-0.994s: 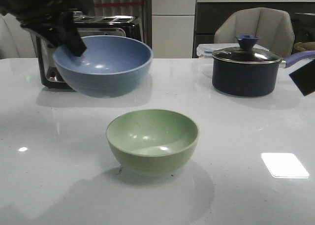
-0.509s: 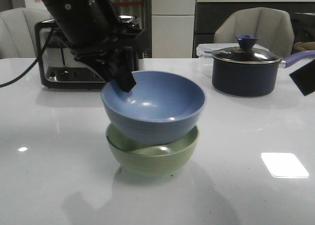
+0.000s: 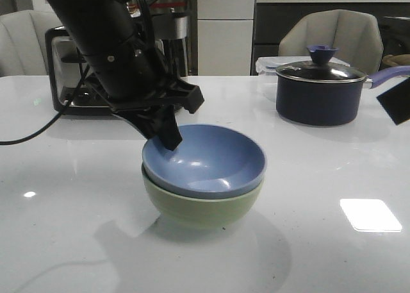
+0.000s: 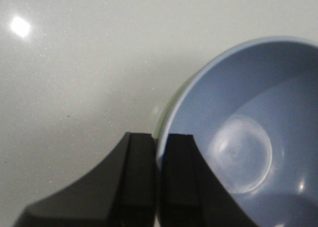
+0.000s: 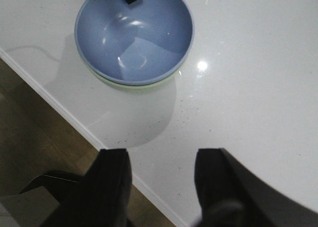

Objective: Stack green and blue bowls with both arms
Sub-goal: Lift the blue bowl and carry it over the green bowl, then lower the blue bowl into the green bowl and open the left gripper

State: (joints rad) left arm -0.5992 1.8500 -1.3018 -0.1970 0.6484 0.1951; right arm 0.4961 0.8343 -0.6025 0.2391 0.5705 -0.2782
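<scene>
Front view: I see the blue bowl [image 3: 211,161] nested in the green bowl [image 3: 202,206] mid-table, my left gripper [image 3: 168,136] at its far-left rim. Left wrist view: its fingers [image 4: 139,172] pinch that blue rim. Right wrist view: my right gripper [image 5: 161,180] hangs spread and empty over the table's near edge.

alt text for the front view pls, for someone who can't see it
A dusty blue slightly glossy bowl sits nested inside a pale sage green bowl on a white table, with the black left gripper pinching the blue bowl's rim. Behind stand a dark lidded saucepan and a toaster.
</scene>
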